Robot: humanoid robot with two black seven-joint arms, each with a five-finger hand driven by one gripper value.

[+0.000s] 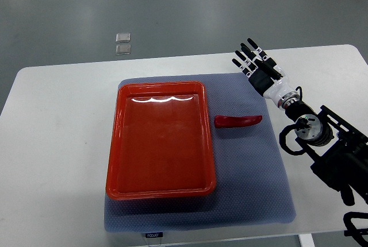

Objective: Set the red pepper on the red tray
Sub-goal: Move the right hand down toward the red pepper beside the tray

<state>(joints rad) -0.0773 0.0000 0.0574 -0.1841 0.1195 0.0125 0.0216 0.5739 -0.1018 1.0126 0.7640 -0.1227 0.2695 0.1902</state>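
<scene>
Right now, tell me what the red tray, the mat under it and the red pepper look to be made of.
Red tray: probably hard plastic, glossy, since light glints along its far inner wall.
Mat: likely a soft rubbery or woven sheet, matte blue-grey with a fine dotted texture.
Red pepper: smooth, slightly shiny skin; real or plastic imitation cannot be told.

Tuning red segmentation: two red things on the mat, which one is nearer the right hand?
The red pepper, lying on the grey mat right of the red tray. It sits between tray and right hand; the tray is larger and farther left.
</scene>
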